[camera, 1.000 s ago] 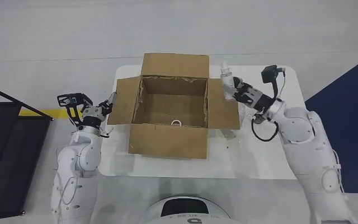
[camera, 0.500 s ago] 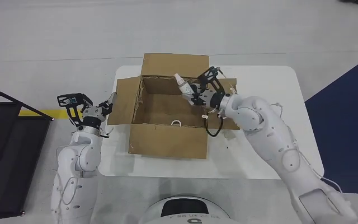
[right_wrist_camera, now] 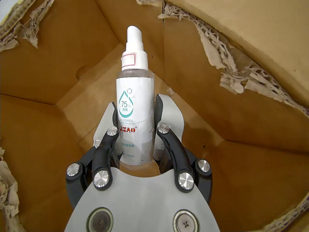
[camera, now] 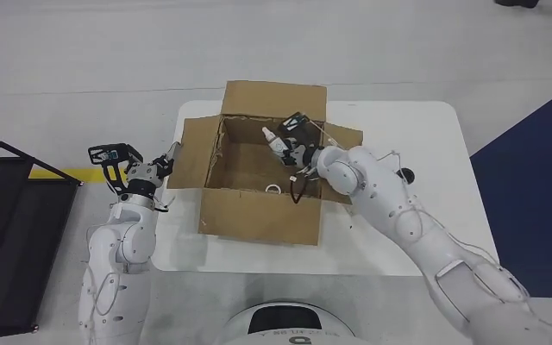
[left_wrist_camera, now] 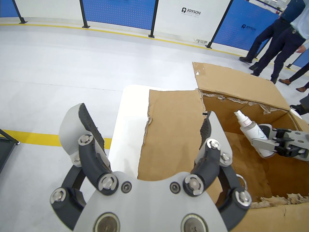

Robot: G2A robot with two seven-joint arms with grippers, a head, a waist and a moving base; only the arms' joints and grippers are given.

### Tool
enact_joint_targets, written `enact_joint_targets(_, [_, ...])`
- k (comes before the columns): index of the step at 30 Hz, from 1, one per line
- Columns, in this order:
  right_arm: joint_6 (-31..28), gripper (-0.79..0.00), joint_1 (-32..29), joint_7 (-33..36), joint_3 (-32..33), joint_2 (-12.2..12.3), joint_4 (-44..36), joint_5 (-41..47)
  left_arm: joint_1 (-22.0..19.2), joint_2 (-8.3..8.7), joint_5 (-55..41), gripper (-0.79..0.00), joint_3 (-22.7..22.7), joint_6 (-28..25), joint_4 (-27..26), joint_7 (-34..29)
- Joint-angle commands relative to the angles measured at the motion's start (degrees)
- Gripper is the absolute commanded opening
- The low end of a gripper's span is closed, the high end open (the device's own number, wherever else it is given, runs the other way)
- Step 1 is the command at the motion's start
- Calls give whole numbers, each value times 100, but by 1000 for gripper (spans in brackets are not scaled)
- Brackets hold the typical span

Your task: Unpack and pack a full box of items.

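An open cardboard box (camera: pixel 259 216) with torn flaps stands in the middle of the white table (camera: pixel 414 172). My right gripper (camera: pixel 289 148) is inside it near the far right corner, shut on a white spray bottle (camera: pixel 274 138) (right_wrist_camera: pixel 134 102) (left_wrist_camera: pixel 251 131) whose nozzle points toward the far wall. A small ring (camera: pixel 272 189) lies on the box floor near the front wall. My left gripper (camera: pixel 168 159) (left_wrist_camera: pixel 147 119) stands open beside the box's left flap (left_wrist_camera: pixel 169 131), with nothing between its fingers.
A black rack (camera: pixel 26 233) stands off the table's left edge, by a yellow floor line (camera: pixel 60 172). A small dark thing (camera: pixel 405 176) lies on the table just right of my right arm. Bare table surface lies right of the box.
My right arm has swung left from beside the box's right flap and gone down into the box with the spray bottle. The left arm has kept still.
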Motion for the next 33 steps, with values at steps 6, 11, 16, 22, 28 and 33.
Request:
enact_joint_targets(6, [-466, 0, -158, -219, 300, 45, -325, 187, 0, 0, 0, 0, 0, 0, 0, 0])
enact_joint_targets(11, [-737, 0, -626, -302, 886, 252, -1083, 100, 0, 0, 0, 0, 0, 0, 0, 0])
enact_joint_targets(16, [-1412, 0, -1577, -573, 2253, 602, -2180, 475, 0, 0, 0, 0, 0, 0, 0, 0])
enact_joint_targets(22, [-1893, 0, -3106, -850, 4356, 941, -3084, 1128, 0, 0, 0, 0, 0, 0, 0, 0])
enact_joint_targets(28, [-1569, 0, -4012, -649, 5675, 1069, -2933, 1612, 0, 0, 0, 0, 0, 0, 0, 0])
enact_joint_targets(33, [-1200, 0, -4222, 16, 6009, 1120, -2634, 1851, 0, 0, 0, 0, 0, 0, 0, 0])
